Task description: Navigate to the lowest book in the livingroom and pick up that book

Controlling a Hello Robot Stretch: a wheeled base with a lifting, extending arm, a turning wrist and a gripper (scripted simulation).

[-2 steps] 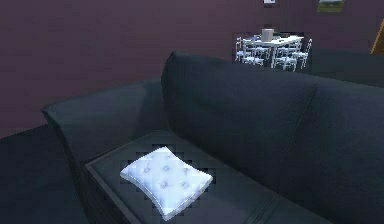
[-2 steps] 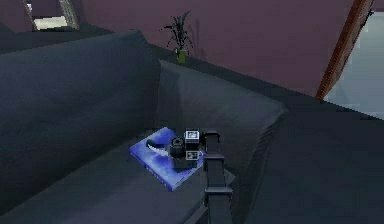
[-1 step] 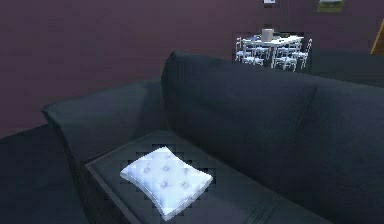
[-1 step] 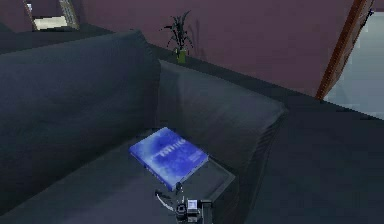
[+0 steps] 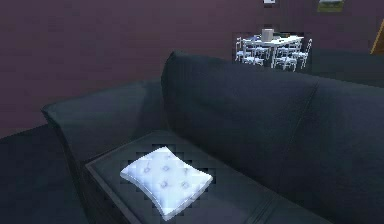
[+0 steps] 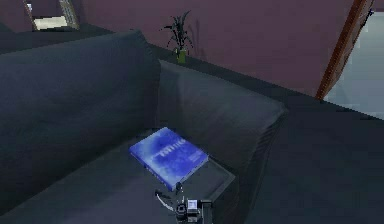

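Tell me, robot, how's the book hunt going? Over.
Gripper low, holding nothing. Blue book flat on sofa seat, just beyond. Nothing on it.

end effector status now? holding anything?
End effector: it holds nothing; the blue book lies on the sofa seat just beyond it.

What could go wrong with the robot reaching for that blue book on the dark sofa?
1. The blue book lies flat on the sofa seat, so the gripper, seen at the book's near edge, might shove it along the seat instead of getting hold of it.
2. A hold taken at one corner could let the book tilt and slip out when lifted.
3. The backrest rises close behind the book; pushed that way, it could wedge there.
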